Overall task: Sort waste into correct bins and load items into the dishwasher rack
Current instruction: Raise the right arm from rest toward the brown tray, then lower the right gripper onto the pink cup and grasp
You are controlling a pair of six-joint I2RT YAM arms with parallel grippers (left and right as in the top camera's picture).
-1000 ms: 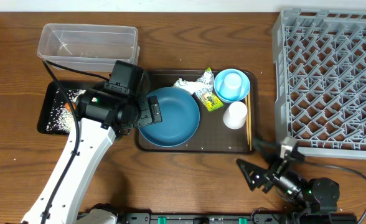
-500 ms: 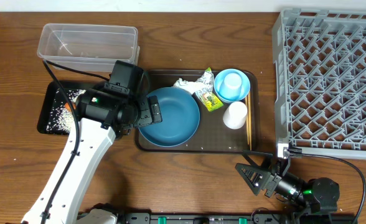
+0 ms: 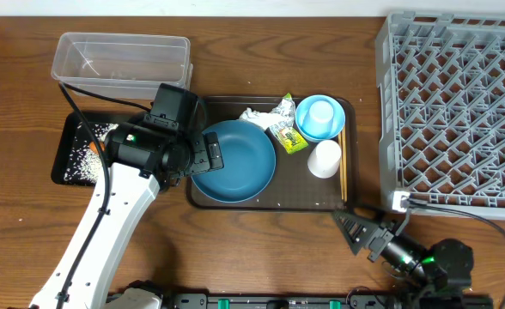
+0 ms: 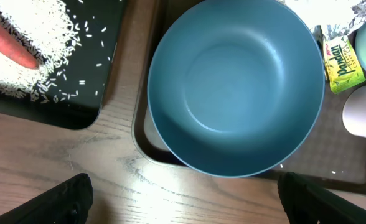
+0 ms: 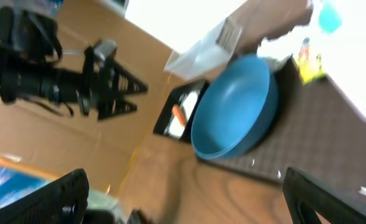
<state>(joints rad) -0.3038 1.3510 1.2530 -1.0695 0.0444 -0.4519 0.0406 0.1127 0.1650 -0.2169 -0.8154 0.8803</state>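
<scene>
Grey rack, overhead: the dishwasher rack stands at the right end of the counter and is empty.
Clear tub, overhead: the clear tub is at the rear left; it looks all but empty.
Black tray, overhead: the black tray is just in front of the tub, partly under the left arm, and holds scattered rice grains.
Brown tray, overhead: the brown tray is at the centre. It carries the dark blue plate on its left half. The tissue, wrapper and light blue bowl lie along the rear. The white cup is just in front of the bowl, and the chopsticks run along the right rim.
Left gripper, overhead: the left gripper sits at the plate's left edge.
Right gripper, overhead: the right gripper is over the counter, near the brown tray's front right corner, spread wide and holding nothing.
Black tray, left wrist: the black tray holds rice grains heaped at the upper left, with the carrot lying on them.
Brown tray, left wrist: the plate is empty, its near edge over the brown tray's rim. The wrapper and cup are to its right.
Left gripper, left wrist: the left gripper has its jaws fully apart with nothing between them.
Right wrist, blurred: the plate, black tray and clear tub are recognisable. The right gripper is wide open and empty.
</scene>
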